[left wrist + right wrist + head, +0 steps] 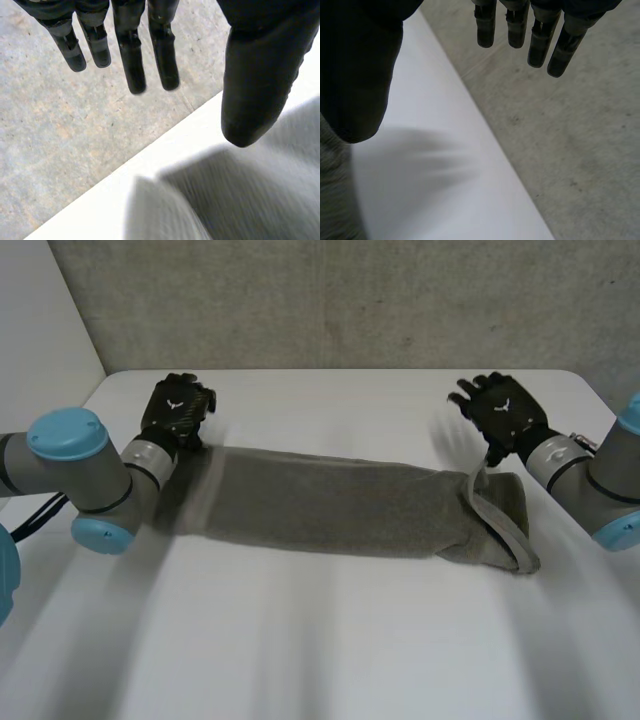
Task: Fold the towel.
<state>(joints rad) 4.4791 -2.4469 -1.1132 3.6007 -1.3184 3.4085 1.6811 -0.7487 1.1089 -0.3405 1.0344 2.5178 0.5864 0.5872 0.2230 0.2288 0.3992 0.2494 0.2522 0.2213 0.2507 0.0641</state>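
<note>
A grey towel lies folded into a long strip across the middle of the white table, its right end rumpled with a hem edge turned up. My left hand hovers just beyond the strip's left end, fingers straight and apart from the thumb, holding nothing; the towel lies under its palm. My right hand is just beyond the right end, fingers straight, empty, with the towel at the thumb side.
The table's far edge runs just behind both hands, with a grey wall beyond it. In front of the towel is a broad stretch of bare table.
</note>
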